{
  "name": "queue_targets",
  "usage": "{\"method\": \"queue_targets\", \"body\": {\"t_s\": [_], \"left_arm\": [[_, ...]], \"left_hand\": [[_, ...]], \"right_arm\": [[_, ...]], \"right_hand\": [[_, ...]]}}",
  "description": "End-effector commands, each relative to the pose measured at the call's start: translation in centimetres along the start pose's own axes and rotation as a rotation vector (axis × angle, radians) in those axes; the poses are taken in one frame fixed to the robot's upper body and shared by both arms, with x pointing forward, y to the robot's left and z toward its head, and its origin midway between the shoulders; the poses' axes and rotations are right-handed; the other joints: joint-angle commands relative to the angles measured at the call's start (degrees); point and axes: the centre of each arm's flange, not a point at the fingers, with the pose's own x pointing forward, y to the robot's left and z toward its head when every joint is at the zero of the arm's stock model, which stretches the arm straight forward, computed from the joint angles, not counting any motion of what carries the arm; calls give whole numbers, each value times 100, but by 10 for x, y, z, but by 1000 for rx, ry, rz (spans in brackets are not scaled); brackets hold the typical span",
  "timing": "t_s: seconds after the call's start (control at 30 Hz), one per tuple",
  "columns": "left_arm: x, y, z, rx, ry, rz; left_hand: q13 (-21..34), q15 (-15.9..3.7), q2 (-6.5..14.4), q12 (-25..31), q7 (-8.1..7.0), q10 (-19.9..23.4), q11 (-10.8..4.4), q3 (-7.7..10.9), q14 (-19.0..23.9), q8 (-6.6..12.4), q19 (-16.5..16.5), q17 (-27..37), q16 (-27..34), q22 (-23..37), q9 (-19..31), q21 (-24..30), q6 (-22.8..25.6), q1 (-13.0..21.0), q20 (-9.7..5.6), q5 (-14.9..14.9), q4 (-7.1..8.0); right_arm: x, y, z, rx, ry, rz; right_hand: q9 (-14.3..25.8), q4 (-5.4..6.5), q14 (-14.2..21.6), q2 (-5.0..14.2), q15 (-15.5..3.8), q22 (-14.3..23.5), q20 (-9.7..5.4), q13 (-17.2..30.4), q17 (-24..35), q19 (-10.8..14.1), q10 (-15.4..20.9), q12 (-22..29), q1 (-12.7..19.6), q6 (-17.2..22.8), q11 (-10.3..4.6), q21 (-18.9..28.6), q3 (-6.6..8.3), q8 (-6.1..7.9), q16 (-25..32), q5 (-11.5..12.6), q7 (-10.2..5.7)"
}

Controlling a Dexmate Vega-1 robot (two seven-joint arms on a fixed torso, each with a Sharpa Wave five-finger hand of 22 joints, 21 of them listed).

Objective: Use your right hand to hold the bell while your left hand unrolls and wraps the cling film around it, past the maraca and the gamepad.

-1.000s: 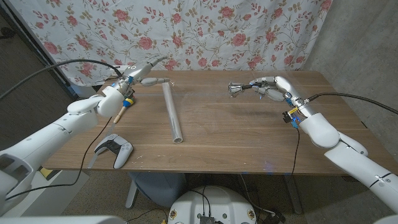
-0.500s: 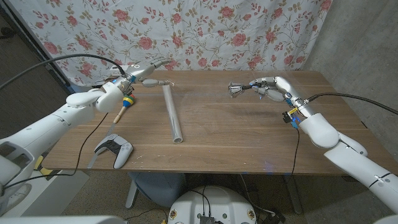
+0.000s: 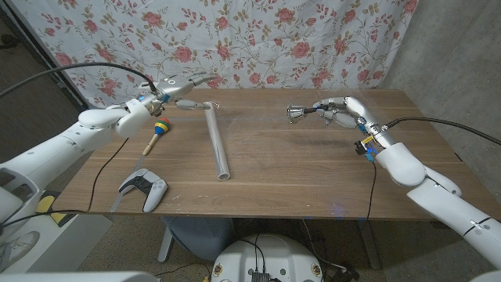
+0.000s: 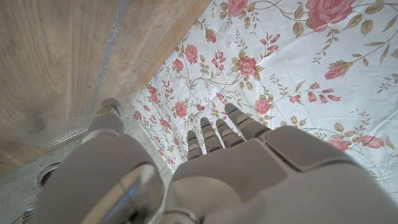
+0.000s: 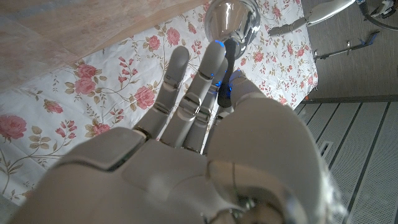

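The right hand (image 3: 338, 111) pinches the small silver metal bell (image 3: 296, 113) by its dark handle, held above the wooden table (image 3: 297, 168) at two o'clock. The left hand (image 3: 174, 88), fingers spread and holding nothing, hovers at eleven o'clock by the far end of the long grey cling film roll (image 3: 217, 141).

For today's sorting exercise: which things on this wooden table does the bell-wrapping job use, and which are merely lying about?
Used in the job:
small shiny metal bell, held by the right hand
long grey roll of cling film
left hand, near the roll's far end

Lying about:
colourful wooden-handled maraca
white and black gamepad
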Motion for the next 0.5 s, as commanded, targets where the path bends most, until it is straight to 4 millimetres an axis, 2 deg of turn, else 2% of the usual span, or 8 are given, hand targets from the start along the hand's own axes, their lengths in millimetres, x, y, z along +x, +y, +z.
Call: {"method": "queue_targets", "body": {"t_s": [0.03,0.23,0.5], "left_arm": [[-7,9,-12,82,8,-31],[-6,11,-16,117,-21,-73],[1,12,-14,140,-50,-94]], "left_hand": [[24,-71,84,66,-24,77,-3,36,112,47,59,18,27,16,21,-3,49,6,-5,44,22],[47,-60,258,69,-31,45,-1,158,131,80,54,14,10,15,44,-13,43,159,10,80,-9],[71,-3,218,68,-22,-4,26,184,165,114,302,6,-5,17,75,63,-4,253,7,81,-64]], "right_arm": [[4,2,-1,1,-1,4],[5,1,-1,-1,-6,6],[3,0,-1,-3,-2,3]], "right_hand": [[24,8,46,21,-17,-11,-817,15,12,-35,25,4,38,42,-29,56,41,-14,-10,32,10],[25,6,49,18,-18,-42,-819,17,17,-43,25,-3,37,44,-31,82,46,-17,-27,32,4],[30,2,64,16,-18,-78,-820,29,35,-51,32,-2,37,40,-29,112,52,-21,-32,32,6]]}}
